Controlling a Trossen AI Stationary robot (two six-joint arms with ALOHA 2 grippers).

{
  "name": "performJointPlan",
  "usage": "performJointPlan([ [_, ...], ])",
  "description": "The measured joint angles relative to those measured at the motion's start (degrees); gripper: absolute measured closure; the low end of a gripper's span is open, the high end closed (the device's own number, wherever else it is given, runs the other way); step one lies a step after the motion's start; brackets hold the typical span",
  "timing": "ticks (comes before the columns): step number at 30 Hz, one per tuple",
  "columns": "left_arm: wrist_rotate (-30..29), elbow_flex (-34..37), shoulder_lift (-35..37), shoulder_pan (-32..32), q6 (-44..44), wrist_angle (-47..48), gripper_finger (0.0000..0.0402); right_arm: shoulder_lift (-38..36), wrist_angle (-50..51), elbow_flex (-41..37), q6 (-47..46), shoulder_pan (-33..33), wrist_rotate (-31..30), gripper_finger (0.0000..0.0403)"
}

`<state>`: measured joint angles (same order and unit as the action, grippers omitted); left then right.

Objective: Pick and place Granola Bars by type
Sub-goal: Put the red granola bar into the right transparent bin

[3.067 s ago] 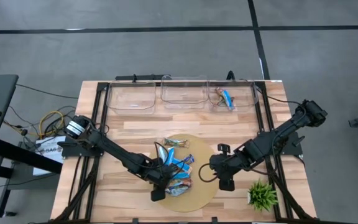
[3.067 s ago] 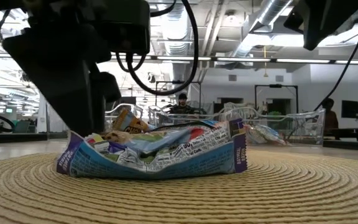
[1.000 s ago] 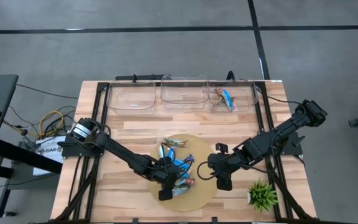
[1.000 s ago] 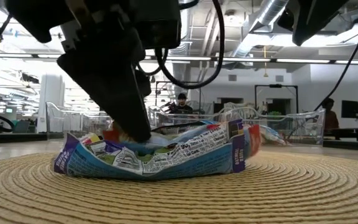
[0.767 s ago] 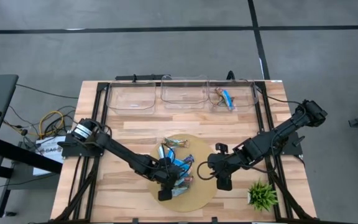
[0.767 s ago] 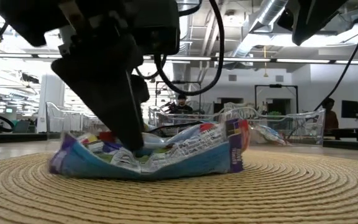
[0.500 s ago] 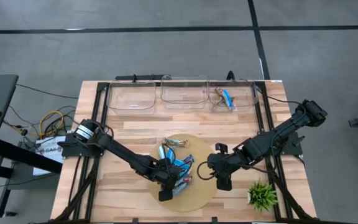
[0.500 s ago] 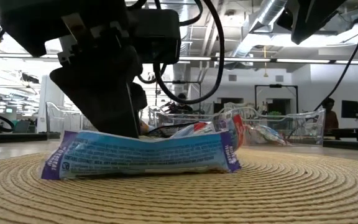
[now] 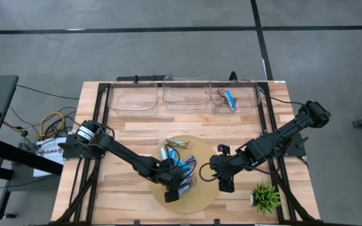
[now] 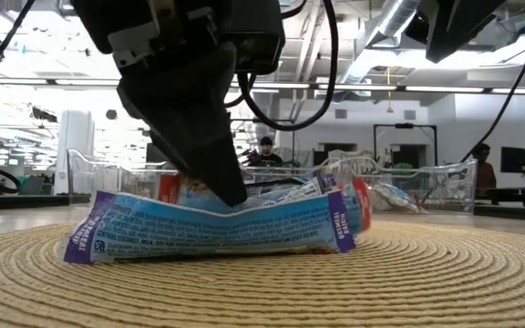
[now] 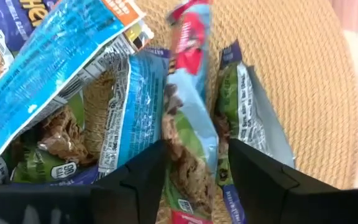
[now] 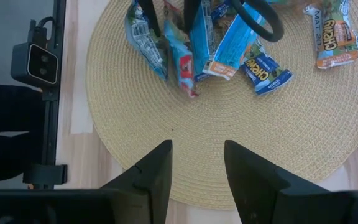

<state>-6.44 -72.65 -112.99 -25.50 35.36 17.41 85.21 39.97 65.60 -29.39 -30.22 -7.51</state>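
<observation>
The granola bars (image 9: 180,168) lie in a heap on a round woven mat (image 9: 190,202); one tan-green bar (image 9: 176,144) lies apart at the mat's far side. My left gripper (image 9: 173,187) reaches down into the heap, open. Its fingers stand on either side of a light blue bar with a red end (image 11: 188,140). A long blue bar (image 10: 212,235) lies flat at the heap's near side. My right gripper (image 12: 197,180) hovers open above the mat's right part, clear of the bars. Two more bars (image 9: 227,98) lie in the right bin. My left gripper comes from above, pointing down into the heap. One finger (image 11: 138,180) stands against a blue-and-white bar (image 11: 132,112), the other (image 11: 260,180) beside a green-fronted bar (image 11: 244,106). The light blue bar runs along between them. Whether they pinch it, I cannot tell.
Three clear bins stand in a row at the table's far edge: left (image 9: 132,98), middle (image 9: 186,94), right (image 9: 244,95). A small green plant (image 9: 266,196) sits at the near right corner. Bare mat lies near and right of the heap.
My left gripper has shifted toward the table's right within the heap. The blue bar at the heap's near side has rolled a little and now shows more of its blue side.
</observation>
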Motion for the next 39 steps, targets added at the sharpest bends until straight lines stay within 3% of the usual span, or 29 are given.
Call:
performJointPlan([
  [13,1.6,0.0,0.0,0.0,-1.0,0.3,0.0338,0.0,0.0,0.0,0.0,0.0,0.0,0.0267],
  [32,1.0,-0.1,0.0,0.0,1.4,2.6,0.0396,0.0,-4.2,0.0,-0.7,0.1,-0.1,0.0267],
  [39,-0.2,-0.1,0.6,0.0,6.5,3.2,0.04,0.0,-7.0,0.0,-9.8,2.5,-0.7,0.0267],
])
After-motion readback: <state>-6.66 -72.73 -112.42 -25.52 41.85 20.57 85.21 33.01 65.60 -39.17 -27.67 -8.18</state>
